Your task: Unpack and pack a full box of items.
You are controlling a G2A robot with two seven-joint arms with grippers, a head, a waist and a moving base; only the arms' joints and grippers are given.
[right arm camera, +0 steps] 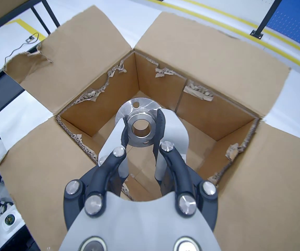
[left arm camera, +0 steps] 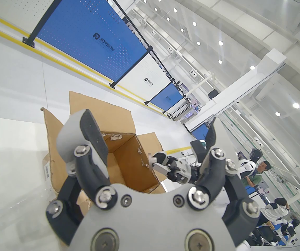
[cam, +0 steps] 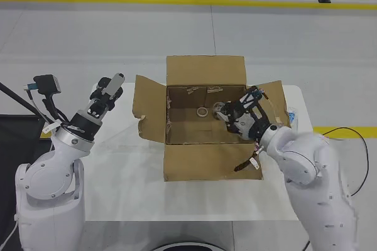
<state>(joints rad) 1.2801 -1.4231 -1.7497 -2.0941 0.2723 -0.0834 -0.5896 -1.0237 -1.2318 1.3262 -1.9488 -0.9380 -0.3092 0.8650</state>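
Over box [right arm camera: 212, 110] mouth: right gripper [right arm camera: 142, 127] clamped on metal flange [right arm camera: 139, 104]. Left gripper [left arm camera: 150, 124] beside box, jaws apart. Guessing unpack step; next needs straight lift clear of flaps [cam: 204, 164].

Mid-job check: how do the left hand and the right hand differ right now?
The left hand is open and empty; the right hand is shut on a metal flange. The left hand sits outside the cardboard box, beside a side flap; the right hand is over the box's opening. Both share the same two-finger build.
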